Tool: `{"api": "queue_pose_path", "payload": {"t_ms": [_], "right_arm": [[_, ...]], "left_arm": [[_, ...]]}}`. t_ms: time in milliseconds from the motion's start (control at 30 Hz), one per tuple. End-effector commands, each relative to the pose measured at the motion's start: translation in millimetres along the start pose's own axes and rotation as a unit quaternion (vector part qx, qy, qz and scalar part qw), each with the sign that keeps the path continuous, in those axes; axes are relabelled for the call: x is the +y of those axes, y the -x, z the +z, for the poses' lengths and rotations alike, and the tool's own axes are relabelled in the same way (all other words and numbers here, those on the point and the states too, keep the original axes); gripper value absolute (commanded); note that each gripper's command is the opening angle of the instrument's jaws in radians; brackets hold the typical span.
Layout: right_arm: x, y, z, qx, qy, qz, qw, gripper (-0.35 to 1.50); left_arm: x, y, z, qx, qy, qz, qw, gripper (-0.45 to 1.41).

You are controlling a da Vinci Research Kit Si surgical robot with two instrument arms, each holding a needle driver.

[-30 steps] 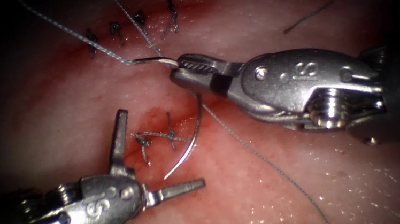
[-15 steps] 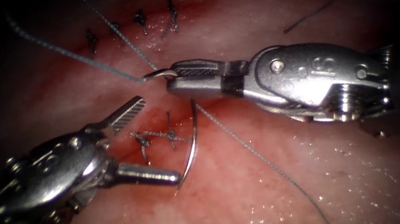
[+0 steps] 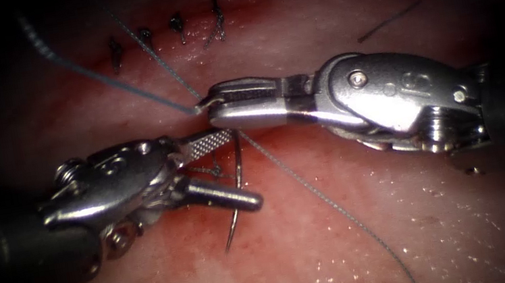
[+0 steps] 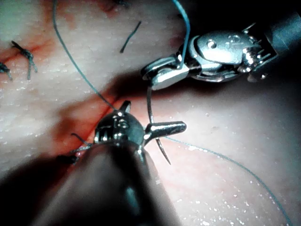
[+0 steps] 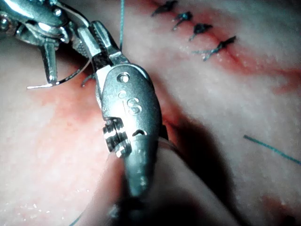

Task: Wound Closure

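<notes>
My right tool (image 3: 213,105) is shut on the curved needle (image 3: 236,165) close to its thread end. The needle hangs down from those jaws, free of the tissue (image 3: 325,246), with its point (image 3: 228,248) low near the surface. My left tool (image 3: 244,167) is open, one jaw on each side of the needle's mid-curve, and holds nothing. In the left wrist view the needle (image 4: 149,101) drops from the right tool (image 4: 171,74) past my open left tool (image 4: 151,117). The thread (image 3: 120,88) runs up and left from the needle's end. The right wrist view has the right tool (image 5: 101,44) gripping the needle (image 5: 56,83).
Several knotted stitches (image 3: 178,25) sit in a row at the top. Another stitch (image 3: 214,166) lies partly under the left tool, amid red fluid. A long strand of thread (image 3: 332,207) crosses toward the lower right. A cut end of thread (image 3: 390,21) lies at the upper right.
My left tool moved up and to the right, swinging its open jaws around the needle's curve. The right tool sank slightly and rolled, turning the needle more upright.
</notes>
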Motion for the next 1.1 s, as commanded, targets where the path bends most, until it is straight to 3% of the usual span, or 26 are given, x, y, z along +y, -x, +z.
{"api": "queue_pose_path", "payload": {"t_ms": [33, 233, 300, 400, 433, 467, 767, 800, 833, 967, 1100], "right_arm": [[-0.2, 0.7, 0.7, 0.001, -0.001, 0.001, 1.0, -0.35], [-0.2, 0.7, 0.7, 0.003, -0.004, -0.005, 1.0, -0.35], [-0.2, 0.7, 0.8, 0.003, -0.005, -0.008, 1.0, -0.35], [-0.3, 0.7, 0.8, 0.004, -0.005, -0.008, 1.0, -0.35], [-0.3, 0.7, 0.8, 0.004, -0.006, -0.008, 1.0, -0.35], [-0.3, 0.7, 0.8, 0.004, -0.006, -0.008, 1.0, -0.35], [-0.5, 0.7, 1.1, -0.001, -0.003, -0.008, 1.0, -0.35], [-0.6, 0.7, 1.2, -0.002, 0.003, -0.008, 1.0, -0.21], [-0.6, 0.7, 1.2, -0.004, 0.01, -0.011, 1.0, 0.07], [-0.9, 0.4, 1.4, -0.019, 0.053, -0.006, 0.998, 0.54], [-1.3, -0.1, 1.6, -0.033, 0.107, 0.001, 0.994, 0.69]], "left_arm": [[-0.3, 0.8, 0.8, -0.002, 0.002, -0.002, 1.0, 0.88], [-0.6, 1.0, 0.8, -0.007, 0.015, -0.006, 1.0, 0.57], [-0.6, 0.8, 0.6, -0.008, 0.019, -0.006, 1.0, 0.35], [-0.7, 0.3, 0.4, -0.008, 0.022, -0.008, 1.0, -0.1], [-0.7, 0.0, 0.3, -0.008, 0.023, -0.009, 1.0, -0.37], [-0.8, -0.1, 0.2, -0.008, 0.024, -0.009, 1.0, -0.45], [-0.7, -0.1, -0.1, 0.009, 0.011, -0.002, 1.0, -0.45], [-0.7, 0.0, -0.2, 0.012, 0.004, -0.003, 1.0, -0.45], [-0.7, 0.0, -0.3, 0.017, -0.005, -0.003, 1.0, -0.45], [-0.5, 0.2, -0.7, 0.042, -0.063, -0.008, 0.997, -0.45], [-0.2, 0.5, -0.8, 0.064, -0.098, -0.005, 0.993, -0.45]]}}
